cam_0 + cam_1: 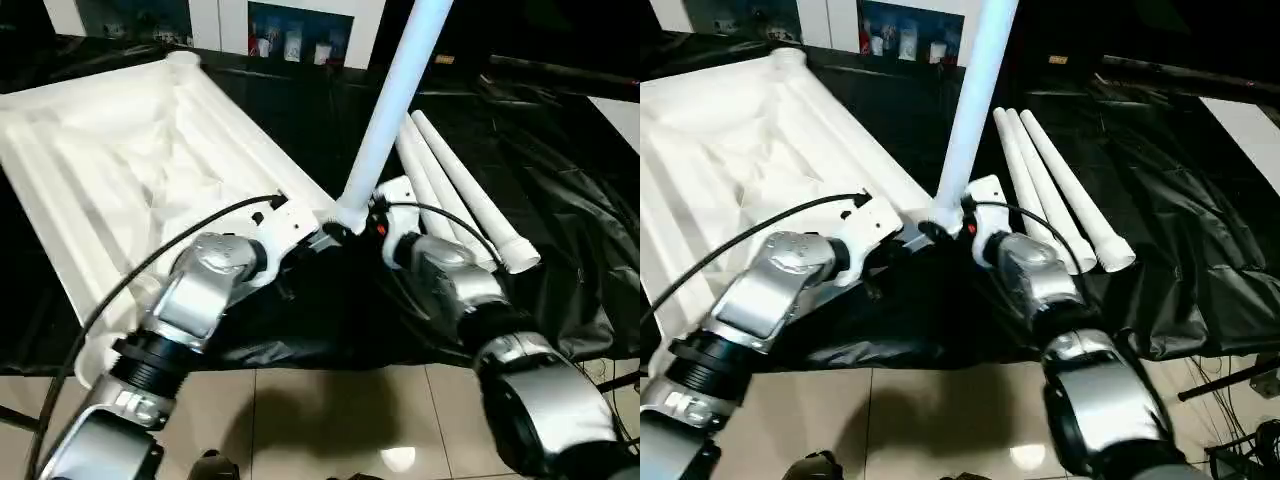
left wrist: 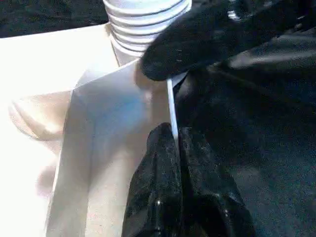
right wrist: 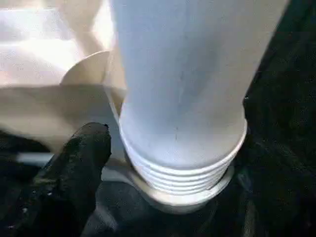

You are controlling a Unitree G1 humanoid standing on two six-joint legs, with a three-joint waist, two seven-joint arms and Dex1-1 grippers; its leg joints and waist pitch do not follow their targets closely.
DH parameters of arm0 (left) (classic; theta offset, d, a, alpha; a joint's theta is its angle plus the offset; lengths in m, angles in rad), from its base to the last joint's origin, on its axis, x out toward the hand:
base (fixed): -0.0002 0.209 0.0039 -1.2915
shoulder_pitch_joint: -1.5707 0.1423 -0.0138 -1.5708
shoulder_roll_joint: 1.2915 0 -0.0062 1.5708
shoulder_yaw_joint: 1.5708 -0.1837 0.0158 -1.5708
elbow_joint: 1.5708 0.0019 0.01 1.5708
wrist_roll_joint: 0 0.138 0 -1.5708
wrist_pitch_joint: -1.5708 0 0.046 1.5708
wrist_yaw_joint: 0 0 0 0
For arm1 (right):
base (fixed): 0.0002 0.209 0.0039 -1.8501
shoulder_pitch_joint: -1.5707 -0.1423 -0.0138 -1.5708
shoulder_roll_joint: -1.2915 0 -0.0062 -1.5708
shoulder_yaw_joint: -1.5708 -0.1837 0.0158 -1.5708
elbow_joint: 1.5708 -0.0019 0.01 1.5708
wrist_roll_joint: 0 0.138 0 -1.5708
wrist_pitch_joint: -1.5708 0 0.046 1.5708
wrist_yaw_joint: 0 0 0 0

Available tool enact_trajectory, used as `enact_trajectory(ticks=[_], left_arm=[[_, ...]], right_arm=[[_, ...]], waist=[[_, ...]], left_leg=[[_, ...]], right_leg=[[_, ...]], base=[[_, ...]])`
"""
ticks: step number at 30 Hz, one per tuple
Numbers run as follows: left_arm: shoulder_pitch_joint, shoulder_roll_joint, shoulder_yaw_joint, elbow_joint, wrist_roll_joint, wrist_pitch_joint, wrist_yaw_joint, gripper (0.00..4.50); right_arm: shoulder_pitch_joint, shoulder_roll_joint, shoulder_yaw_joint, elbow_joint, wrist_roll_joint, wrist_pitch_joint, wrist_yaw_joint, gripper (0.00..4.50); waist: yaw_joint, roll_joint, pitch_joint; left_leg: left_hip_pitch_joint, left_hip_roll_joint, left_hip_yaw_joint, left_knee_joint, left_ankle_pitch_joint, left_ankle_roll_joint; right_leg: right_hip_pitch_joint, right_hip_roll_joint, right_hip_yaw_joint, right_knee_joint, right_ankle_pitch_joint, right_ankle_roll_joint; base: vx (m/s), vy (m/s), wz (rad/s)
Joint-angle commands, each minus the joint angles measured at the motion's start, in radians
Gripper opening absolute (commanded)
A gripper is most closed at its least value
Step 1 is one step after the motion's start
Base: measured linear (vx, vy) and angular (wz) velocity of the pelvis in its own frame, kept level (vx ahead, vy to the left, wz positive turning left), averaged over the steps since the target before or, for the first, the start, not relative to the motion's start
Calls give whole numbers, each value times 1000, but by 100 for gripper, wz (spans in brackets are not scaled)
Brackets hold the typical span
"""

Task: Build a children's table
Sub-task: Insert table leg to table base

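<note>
the white tabletop (image 1: 120,150) lies upside down on the black-covered table (image 1: 1200,220), one leg (image 1: 395,95) standing tilted in its near corner socket. left gripper (image 2: 175,143) is pinched on the tabletop's rim right there. right gripper (image 3: 163,163) at the leg's threaded base, can't tell its fingers. three spare legs (image 1: 1055,190) lie beside it.

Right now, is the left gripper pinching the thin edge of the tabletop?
Yes: in the left wrist view the left gripper has its two black fingers closed on the thin white edge of the tabletop.
</note>
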State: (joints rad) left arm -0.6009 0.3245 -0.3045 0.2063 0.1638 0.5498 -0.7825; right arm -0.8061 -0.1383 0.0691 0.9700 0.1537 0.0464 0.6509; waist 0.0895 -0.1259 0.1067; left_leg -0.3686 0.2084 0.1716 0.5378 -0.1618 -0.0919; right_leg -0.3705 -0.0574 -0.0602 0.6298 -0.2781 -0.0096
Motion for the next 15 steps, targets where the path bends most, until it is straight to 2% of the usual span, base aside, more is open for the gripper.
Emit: enact_trajectory(ticks=[1,4,6,15], left_arm=[[11,-3,-41,29,-13,-30,-38,0],[11,20,-42,37,-18,-45,-68,0],[8,30,-43,47,-21,-59,-78,0],[3,78,-50,81,-48,-148,-180,0]], right_arm=[[26,-23,14,-33,-12,17,34,443],[73,-65,31,-119,-14,18,99,443],[96,-81,32,-158,-16,20,121,443],[203,-160,24,-338,27,26,243,443]], waist=[[-3,16,-60],[-1,17,-62],[-1,15,-63],[5,17,-66]], left_leg=[[19,31,1,-28,117,141],[20,31,1,-26,114,141],[16,29,0,-25,116,140],[19,30,-1,-24,68,132]], right_leg=[[52,-73,53,-42,398,-266],[52,-73,53,-40,408,-274],[56,-73,52,-39,411,-277],[54,-74,52,-43,351,-277]], base=[[0,0,0],[0,0,0],[0,0,0],[0,0,0]])
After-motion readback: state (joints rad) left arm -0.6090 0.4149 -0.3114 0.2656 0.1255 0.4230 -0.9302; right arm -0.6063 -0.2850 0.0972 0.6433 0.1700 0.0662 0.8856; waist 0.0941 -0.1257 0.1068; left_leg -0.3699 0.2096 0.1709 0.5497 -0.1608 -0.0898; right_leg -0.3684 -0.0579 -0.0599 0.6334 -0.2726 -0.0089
